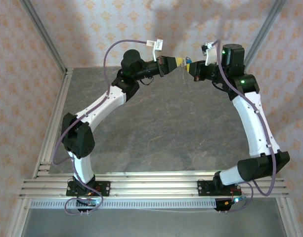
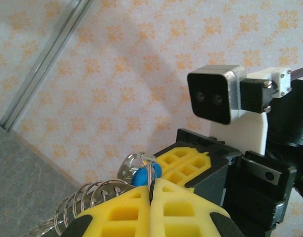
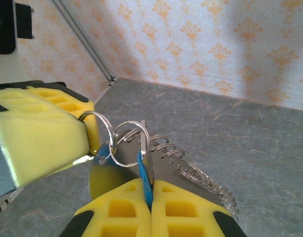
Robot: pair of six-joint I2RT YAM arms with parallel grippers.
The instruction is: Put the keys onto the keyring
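High above the back of the table, my two grippers meet tip to tip. My left gripper point(image 1: 178, 61) point(image 2: 152, 185) is shut on a thin metal ring of the keyring point(image 2: 87, 197) point(image 3: 99, 133), a row of silver rings strung along a shiny flat strip that trails down point(image 1: 182, 74) point(image 3: 200, 173). My right gripper point(image 1: 192, 65) point(image 3: 150, 185) is shut on the blue head of the key point(image 3: 149, 190) point(image 2: 141, 175). The key's pale blade point(image 3: 144, 143) points up against a ring just beside the left gripper's yellow pads point(image 3: 37, 143).
The grey stone-patterned table point(image 1: 166, 133) lies well below both grippers. Patterned walls point(image 1: 92, 24) close in the back and sides, with aluminium posts point(image 1: 42, 34) at the corners. The right arm's wrist camera point(image 2: 213, 94) sits just behind its yellow fingers point(image 2: 186, 165).
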